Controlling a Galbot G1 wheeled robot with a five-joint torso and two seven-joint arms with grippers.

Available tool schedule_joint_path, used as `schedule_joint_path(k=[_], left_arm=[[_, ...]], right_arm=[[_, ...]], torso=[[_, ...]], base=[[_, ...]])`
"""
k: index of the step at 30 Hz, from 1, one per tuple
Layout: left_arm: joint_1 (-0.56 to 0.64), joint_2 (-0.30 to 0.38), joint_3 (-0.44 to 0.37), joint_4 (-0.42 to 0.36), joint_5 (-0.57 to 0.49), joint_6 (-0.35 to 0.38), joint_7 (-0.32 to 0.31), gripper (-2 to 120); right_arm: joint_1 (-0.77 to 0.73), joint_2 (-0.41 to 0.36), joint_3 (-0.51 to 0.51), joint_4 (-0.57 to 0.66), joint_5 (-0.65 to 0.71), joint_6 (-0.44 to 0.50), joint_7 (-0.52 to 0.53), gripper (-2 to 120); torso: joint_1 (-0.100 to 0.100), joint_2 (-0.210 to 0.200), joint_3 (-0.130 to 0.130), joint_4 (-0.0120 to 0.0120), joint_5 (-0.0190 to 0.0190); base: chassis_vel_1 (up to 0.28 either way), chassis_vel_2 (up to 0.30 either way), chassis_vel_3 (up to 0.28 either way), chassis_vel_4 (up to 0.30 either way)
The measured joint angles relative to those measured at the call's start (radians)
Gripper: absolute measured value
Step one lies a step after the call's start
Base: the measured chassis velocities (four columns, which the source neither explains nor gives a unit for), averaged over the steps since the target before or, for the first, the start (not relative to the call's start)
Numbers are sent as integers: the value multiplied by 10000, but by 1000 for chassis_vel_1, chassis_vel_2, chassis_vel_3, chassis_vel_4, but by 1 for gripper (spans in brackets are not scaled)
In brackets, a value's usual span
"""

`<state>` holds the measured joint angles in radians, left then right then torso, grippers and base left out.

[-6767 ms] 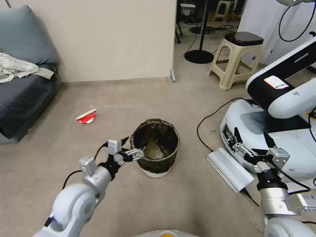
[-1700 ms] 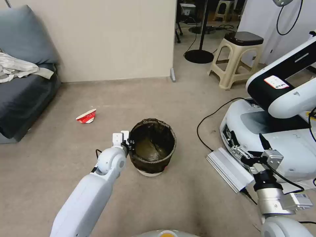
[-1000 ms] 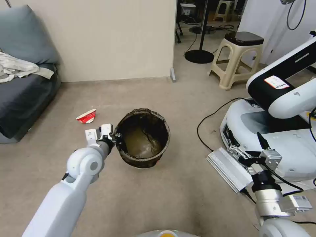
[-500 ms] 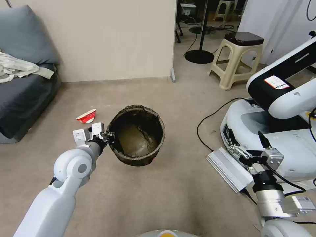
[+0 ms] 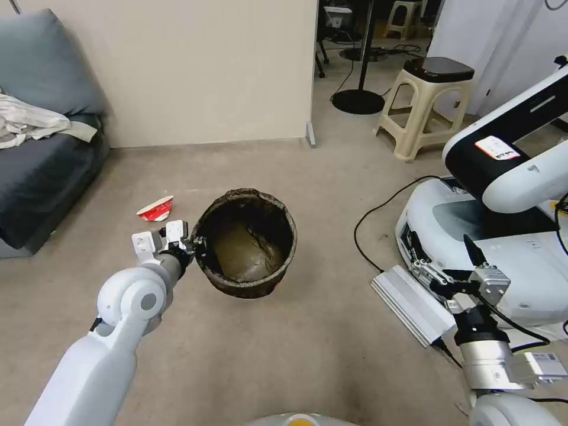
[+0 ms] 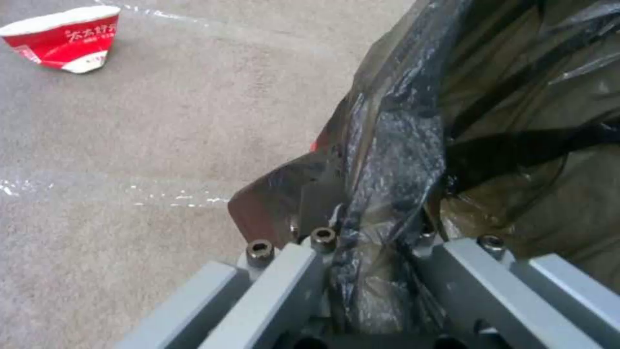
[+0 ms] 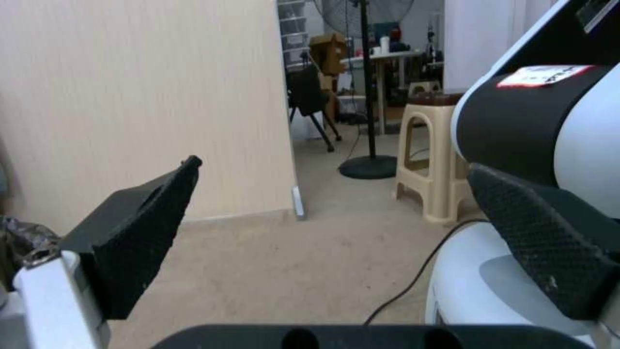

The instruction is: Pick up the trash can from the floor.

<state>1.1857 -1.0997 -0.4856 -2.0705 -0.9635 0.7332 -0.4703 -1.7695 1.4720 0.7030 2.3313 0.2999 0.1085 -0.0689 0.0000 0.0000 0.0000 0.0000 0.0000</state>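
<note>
The trash can [image 5: 245, 242], round and lined with a dark bag folded over its rim, hangs tilted toward me just above the beige floor [image 5: 296, 355]. My left gripper [image 5: 197, 245] is shut on the near left part of its rim. In the left wrist view the left gripper [image 6: 375, 242] pinches the bag-covered rim of the trash can [image 6: 413, 121] between both fingers. My right gripper [image 5: 445, 267] stands open at the lower right, over a silver box, holding nothing. The right wrist view shows the right gripper [image 7: 342, 213] with its black pads wide apart.
A crushed red-and-white cup [image 5: 155, 209] lies on the floor left of the can, also seen as the cup [image 6: 65, 36]. A dark sofa [image 5: 35, 177] is at the left. Another robot's white base [image 5: 491, 236], a silver box [image 5: 411, 302], a black cable [image 5: 378, 213] and a beige stool [image 5: 426, 100] crowd the right.
My left gripper shut on the can's rim, then raised it and carried it left, tilting it toward me. Over the last half second it holds still. The right arm barely moved.
</note>
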Motion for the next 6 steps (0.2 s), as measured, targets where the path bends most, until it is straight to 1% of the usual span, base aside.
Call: schedule_joint_path(k=[6], left_arm=[[-25, 9, 32, 19, -10, -1, 4, 1]], right_arm=[[10, 9, -2, 47, 0, -28, -38, 100]], torso=[[-1, 0, 0, 0, 0]], base=[[0, 0, 0, 0]])
